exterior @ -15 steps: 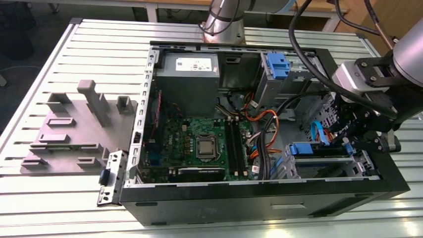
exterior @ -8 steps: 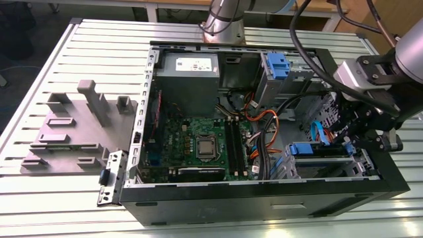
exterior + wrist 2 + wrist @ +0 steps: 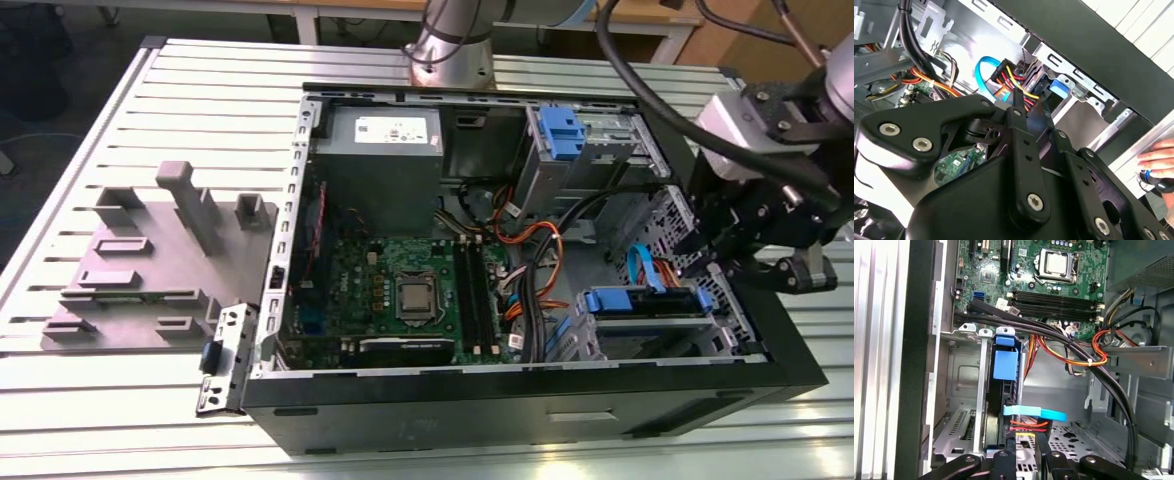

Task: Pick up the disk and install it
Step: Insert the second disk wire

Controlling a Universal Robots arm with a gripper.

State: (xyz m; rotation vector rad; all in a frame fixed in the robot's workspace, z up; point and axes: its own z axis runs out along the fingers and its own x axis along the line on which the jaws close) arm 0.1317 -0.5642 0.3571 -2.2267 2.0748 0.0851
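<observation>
The disk (image 3: pixel 643 303) sits in the lower drive cage (image 3: pixel 654 335) of the open computer case, its blue carrier rails showing along the top. In the first wrist view the disk (image 3: pixel 1005 367) stands edge-on in the cage slot, with a flat blue data cable (image 3: pixel 1035 413) and red, yellow and black power wires plugged in at its end. My gripper (image 3: pixel 731 262) hovers just beyond the disk's cabled end, at the case's side on the exterior view's right. The gripper (image 3: pixel 1024 454) is open, with nothing between its fingers, which point at the cable connectors (image 3: pixel 1015 82).
The motherboard (image 3: pixel 400 290), the grey power supply (image 3: pixel 380 150) and an upper drive cage with a blue latch (image 3: pixel 561 128) fill the case. Thick black cables (image 3: pixel 1054 335) cross above the disk cage. A person's hand (image 3: pixel 1158 159) rests outside the case wall. A grey fixture (image 3: pixel 147 260) lies on the slatted table.
</observation>
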